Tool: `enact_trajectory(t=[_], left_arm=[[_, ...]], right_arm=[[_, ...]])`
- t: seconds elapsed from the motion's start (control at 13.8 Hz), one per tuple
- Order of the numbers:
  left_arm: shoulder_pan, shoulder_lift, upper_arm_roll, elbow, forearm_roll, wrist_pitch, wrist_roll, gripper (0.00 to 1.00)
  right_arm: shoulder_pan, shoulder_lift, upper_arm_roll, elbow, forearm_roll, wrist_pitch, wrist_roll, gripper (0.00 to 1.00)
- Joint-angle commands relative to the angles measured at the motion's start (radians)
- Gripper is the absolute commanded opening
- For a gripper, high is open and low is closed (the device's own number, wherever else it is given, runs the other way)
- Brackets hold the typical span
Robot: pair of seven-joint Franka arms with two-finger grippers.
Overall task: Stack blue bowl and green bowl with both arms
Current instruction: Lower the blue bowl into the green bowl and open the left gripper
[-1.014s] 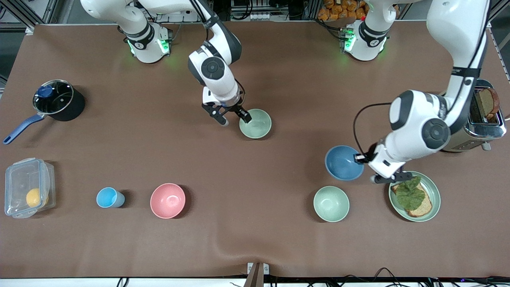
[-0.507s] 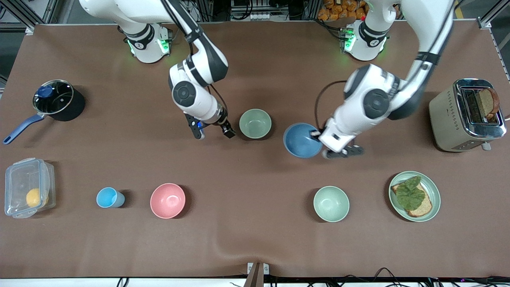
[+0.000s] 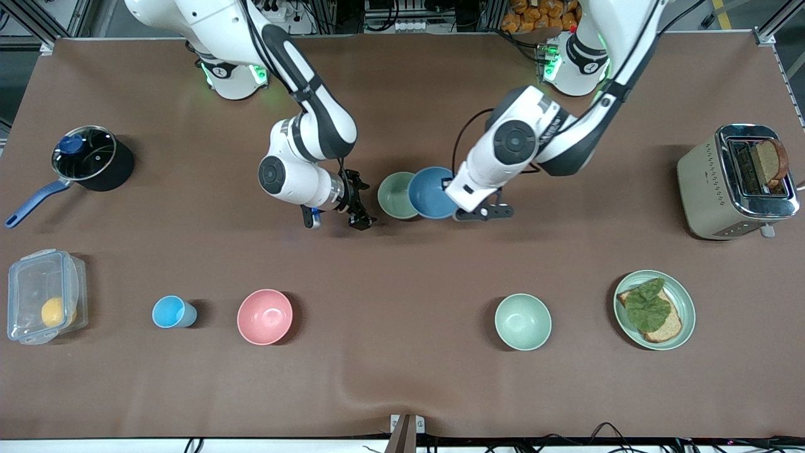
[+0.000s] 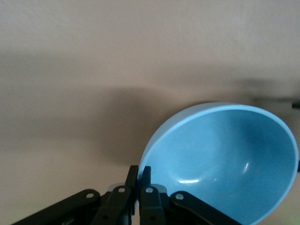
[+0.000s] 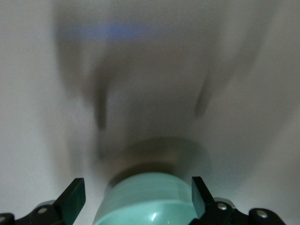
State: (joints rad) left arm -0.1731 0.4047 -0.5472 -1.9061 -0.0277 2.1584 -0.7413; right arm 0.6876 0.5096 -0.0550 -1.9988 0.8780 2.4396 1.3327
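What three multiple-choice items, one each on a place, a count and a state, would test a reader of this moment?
1. Where is the blue bowl?
A. on the plate
B. in the air, overlapping the green bowl
C. beside the toaster

2. How many bowls are in view?
A. two
B. three
C. four

3. How is the left gripper?
A. shut on the blue bowl's rim
B. open over the table
C. holding a cup

Key: B, in the front view the blue bowl covers part of the green bowl; C, blue, green, pink bowl and mint bowl; A, the left wrist view shows its fingers pinching the rim.
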Motion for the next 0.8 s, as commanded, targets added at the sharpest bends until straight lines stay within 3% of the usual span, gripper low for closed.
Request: enact_trajectory(t=[0.0,0.14,0.72], left_arm=[[-0.071,0.054,0.006,0.03,-0.008,0.009,-0.052,0.0],[-0.091,0.091,0.006,0.059,-0.005,0.011,-0.069,0.0],[-0.144,0.209,0.01,0.15,0.035,0.027,-0.098,0.0]], right_arm=[[-0.031,0.026,0.01,0.011,0.039,0.002,-0.027,1.0],[-0.043,0.03,0.01,0.009,0.091,0.001,-0.03,1.0],[-0.039,0.032,0.012,0.009,0.144,0.004,-0.038,1.0]])
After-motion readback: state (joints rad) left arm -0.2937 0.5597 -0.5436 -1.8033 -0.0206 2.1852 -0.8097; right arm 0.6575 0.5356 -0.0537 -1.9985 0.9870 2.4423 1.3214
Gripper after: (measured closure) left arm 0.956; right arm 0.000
